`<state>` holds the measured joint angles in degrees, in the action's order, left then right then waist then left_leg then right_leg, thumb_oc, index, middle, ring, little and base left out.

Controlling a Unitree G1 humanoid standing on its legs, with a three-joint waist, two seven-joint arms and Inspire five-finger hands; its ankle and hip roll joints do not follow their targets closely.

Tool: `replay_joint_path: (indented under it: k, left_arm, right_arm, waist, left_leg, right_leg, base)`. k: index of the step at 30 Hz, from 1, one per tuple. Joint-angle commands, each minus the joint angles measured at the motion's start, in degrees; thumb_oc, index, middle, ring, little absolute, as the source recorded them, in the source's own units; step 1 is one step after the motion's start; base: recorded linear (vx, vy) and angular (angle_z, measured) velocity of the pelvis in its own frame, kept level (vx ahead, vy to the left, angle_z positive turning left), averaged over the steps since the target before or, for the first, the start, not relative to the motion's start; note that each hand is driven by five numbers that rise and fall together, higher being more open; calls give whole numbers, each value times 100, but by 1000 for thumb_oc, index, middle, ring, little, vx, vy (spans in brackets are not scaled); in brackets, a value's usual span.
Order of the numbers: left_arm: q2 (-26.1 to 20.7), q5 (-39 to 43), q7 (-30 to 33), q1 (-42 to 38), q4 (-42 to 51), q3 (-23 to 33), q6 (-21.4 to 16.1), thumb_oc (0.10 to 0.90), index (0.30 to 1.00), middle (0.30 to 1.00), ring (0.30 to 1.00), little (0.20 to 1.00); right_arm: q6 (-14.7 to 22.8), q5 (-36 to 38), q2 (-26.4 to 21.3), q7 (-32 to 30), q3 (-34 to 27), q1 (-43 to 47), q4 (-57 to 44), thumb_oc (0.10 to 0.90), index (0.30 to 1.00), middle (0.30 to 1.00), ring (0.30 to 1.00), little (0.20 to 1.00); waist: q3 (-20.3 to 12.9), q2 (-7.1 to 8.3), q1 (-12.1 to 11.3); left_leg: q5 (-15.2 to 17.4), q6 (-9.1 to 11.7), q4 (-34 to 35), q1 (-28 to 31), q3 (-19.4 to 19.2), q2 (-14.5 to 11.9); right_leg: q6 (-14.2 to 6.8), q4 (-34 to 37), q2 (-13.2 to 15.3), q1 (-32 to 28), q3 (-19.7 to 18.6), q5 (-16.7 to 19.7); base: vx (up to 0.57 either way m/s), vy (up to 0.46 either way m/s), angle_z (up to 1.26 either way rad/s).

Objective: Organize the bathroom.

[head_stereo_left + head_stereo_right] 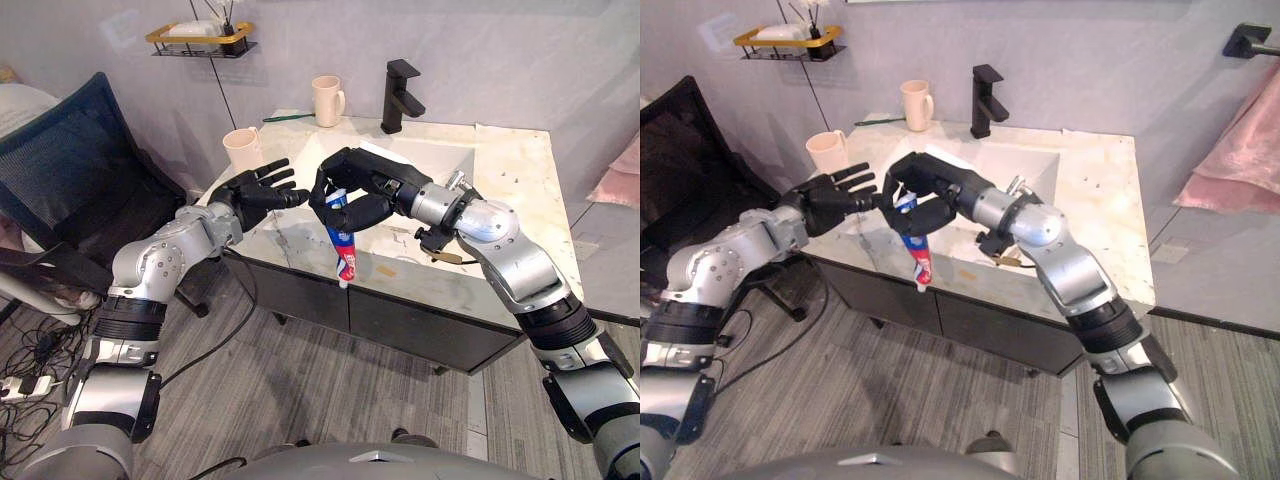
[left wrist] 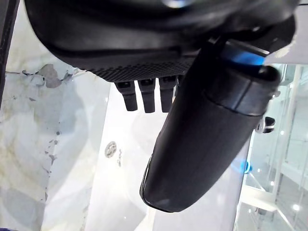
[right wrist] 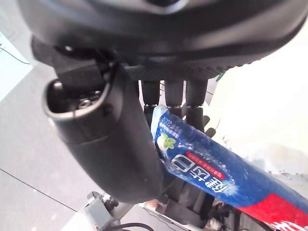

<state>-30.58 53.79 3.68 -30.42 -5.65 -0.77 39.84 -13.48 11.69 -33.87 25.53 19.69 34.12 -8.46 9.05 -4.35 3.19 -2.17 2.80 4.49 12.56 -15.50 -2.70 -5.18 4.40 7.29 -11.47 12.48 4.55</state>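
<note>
Overhead, the right hand (image 1: 362,188) pinches a toothpaste tube (image 1: 342,245) by its top end, letting it dangle over the vanity counter's (image 1: 520,210) front edge — probably a handover, since the left hand (image 1: 252,192) is moving away just beside, fingers spread. Its wrist view shows straight fingers (image 2: 147,97); the right's shows curled fingers (image 3: 174,96) clamping the tube.

Even, bright indoor light, soft shadows under the hands on the marble countertop (image 1: 520,190); wrist views overexposed past the fingers, white glare, close hand bulk blurred.
</note>
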Motion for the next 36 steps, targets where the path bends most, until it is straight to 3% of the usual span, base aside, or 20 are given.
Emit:
replay_joint_path:
  k: [1,11,13,16,27,36]
  left_arm:
    - [-373,254,-72,-118,57,241,-597,800,900,900,900,900]
    - [-399,256,-146,-101,76,227,-558,800,900,900,900,900]
    - [-452,11,-377,15,134,243,-318,800,900,900,900,900]
    - [-471,-9,-462,211,220,353,-274,800,900,900,900,900]
    - [-458,284,-95,904,415,848,-183,800,900,900,900,900]
    - [-424,856,-86,1440,822,1143,127,800,900,900,900,900]
  right_arm:
    - [496,302,291,-227,-393,514,-285,400,300,300,300,300]
    - [481,252,310,-267,-373,493,-275,400,300,300,300,300]
    - [500,231,290,-221,-429,423,-327,400,300,300,300,300]
    - [501,205,265,-180,-493,347,-416,400,300,300,300,300]
    - [566,186,191,-218,-568,230,-539,400,300,300,300,300]
    - [591,149,157,-286,-632,107,-621,400,300,300,300,300]
  waist:
    - [-730,-27,-127]
    - [-732,-34,-138]
    - [-730,-33,-163]
    - [-716,-26,-198]
    - [-728,2,-364]
    - [-722,24,-532]
  left_leg:
    - [397,132,-617,-44,-89,-414]
    - [390,124,-584,-37,-79,-399]
    - [395,123,-593,-55,-77,-411]
    - [393,123,-593,-66,-45,-409]
    - [376,123,-586,-134,46,-413]
    - [363,131,-579,-177,105,-419]
  right_leg:
    - [-207,-808,237,437,-54,-647]
    - [-218,-794,244,448,-45,-631]
    - [-221,-779,245,447,-38,-632]
    - [-210,-778,237,453,-21,-631]
    - [-187,-803,267,464,109,-654]
    - [-176,-778,292,437,250,-639]
  base:
    - [0,0,0]
    - [0,0,0]
    - [0,0,0]
    - [0,0,0]
    - [-5,5,4]
    - [-15,2,7]
